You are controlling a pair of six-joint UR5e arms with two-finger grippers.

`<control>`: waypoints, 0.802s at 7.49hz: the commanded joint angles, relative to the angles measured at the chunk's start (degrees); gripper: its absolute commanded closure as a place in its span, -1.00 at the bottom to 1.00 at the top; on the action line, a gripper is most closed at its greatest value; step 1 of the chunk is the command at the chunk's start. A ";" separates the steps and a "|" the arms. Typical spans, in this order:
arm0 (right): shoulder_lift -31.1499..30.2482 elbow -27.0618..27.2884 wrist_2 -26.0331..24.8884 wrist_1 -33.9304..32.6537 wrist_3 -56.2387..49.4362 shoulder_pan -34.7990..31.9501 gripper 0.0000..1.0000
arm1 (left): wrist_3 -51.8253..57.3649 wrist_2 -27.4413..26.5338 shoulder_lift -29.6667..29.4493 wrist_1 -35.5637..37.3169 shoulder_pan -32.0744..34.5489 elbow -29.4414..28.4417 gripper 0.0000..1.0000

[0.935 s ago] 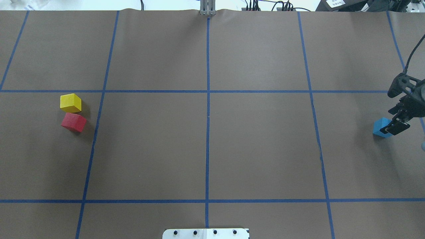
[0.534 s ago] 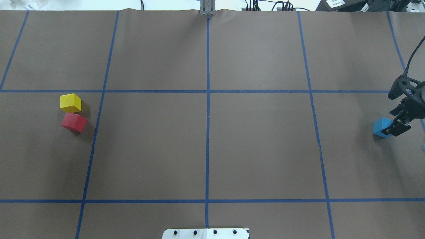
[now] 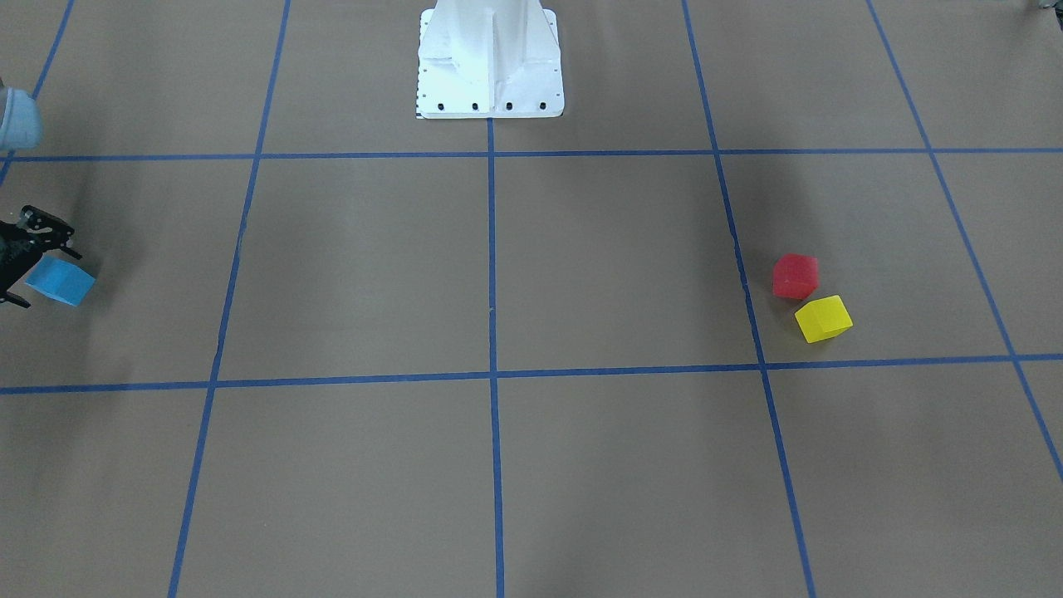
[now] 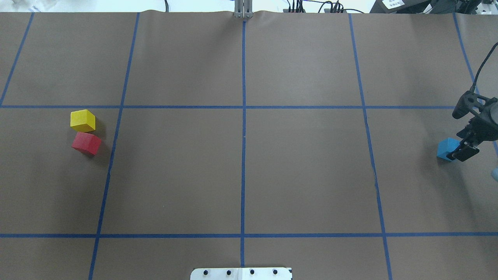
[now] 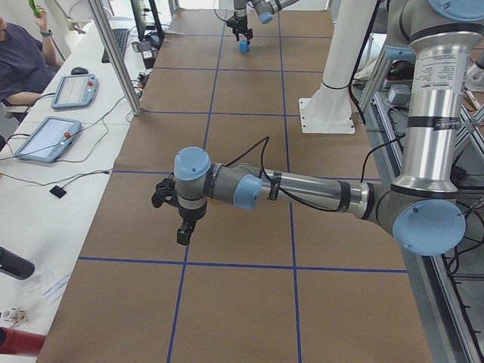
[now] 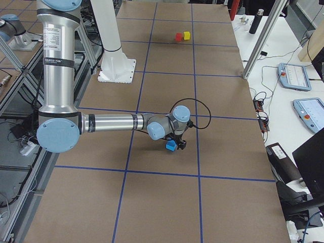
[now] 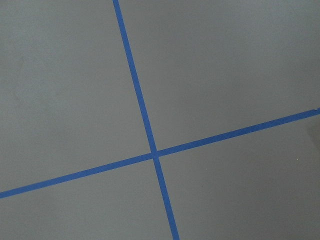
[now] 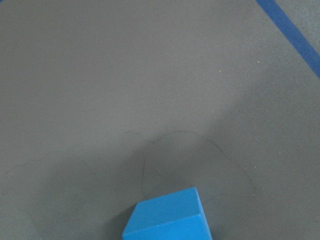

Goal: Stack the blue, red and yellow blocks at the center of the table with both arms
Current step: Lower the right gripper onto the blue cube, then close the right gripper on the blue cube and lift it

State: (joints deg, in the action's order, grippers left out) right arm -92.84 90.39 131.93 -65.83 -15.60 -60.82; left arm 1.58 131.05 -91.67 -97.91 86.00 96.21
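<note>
Across the brown desk (image 4: 303, 175) with its blue tape grid, your left tool (image 5: 184, 231) hovers over bare paper; it is fully open. Your right tool (image 4: 461, 147) sits at the matte light blue block (image 4: 445, 149), at 3 o'clock, grip open. At 9 o'clock, the yellow block (image 4: 82, 120) lies just beside the red block (image 4: 86, 142), at its 12 o'clock.

In the exterior left view we note a white bench (image 5: 30, 227) carrying a grey-framed pendant (image 5: 45, 138) and a keyboard (image 5: 119, 41), with an aluminium post (image 5: 113, 53) rising from it and a seated person (image 5: 19, 64) at its far end. In the exterior right view we note the same white bench (image 6: 283, 116) with a black bottle (image 6: 259, 20) and a dark monitor (image 6: 309, 167). Lighting is even and diffuse, and we observe only soft shadows.
</note>
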 commanded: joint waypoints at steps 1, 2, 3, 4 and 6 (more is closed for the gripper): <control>0.21 -0.39 0.08 0.00 0.74 0.61 -0.14 | 0.00 0.00 0.00 0.00 -0.04 -0.06 -0.99; 0.47 -0.39 0.08 0.00 0.57 0.61 0.99 | 0.00 0.00 0.00 0.00 -0.04 -0.06 -0.99; 0.56 -0.39 0.08 0.00 0.57 0.61 1.00 | 0.00 0.00 0.00 0.00 -0.04 -0.06 -0.99; 0.56 0.48 0.87 -0.09 0.74 0.27 1.00 | 0.00 0.00 0.00 0.00 -0.04 -0.06 -0.99; 1.87 7.47 5.32 -13.36 0.92 -6.72 1.00 | 0.09 0.00 0.00 0.00 -0.04 0.03 -0.99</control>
State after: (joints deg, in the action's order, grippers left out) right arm -91.95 93.29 134.23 -70.66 -14.69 -63.22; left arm 1.60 131.05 -91.67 -97.91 85.96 96.20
